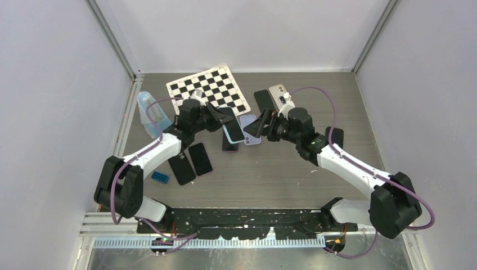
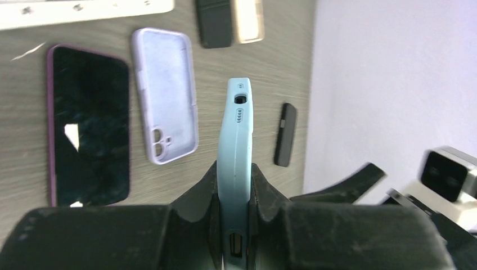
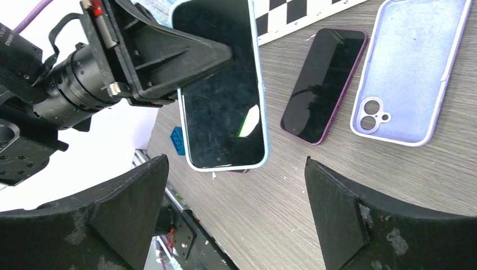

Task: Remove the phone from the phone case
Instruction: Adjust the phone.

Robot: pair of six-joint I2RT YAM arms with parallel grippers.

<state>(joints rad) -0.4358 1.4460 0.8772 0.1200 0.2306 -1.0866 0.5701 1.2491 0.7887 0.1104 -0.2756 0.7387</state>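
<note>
Currently blue-cased phone (image 2: 236, 140) clamped between left fingers (image 2: 261, 194), right fingers (image 3: 349, 214) spread nearby

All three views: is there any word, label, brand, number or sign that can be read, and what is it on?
Nothing can be read in any view.
Too small and cut off to read: white print on the left arm.
No text on the light blue cased phone in the left end effector; its screen is dark.
No lettering visible on the purple phone, the lilac case or the checkerboard.
</note>
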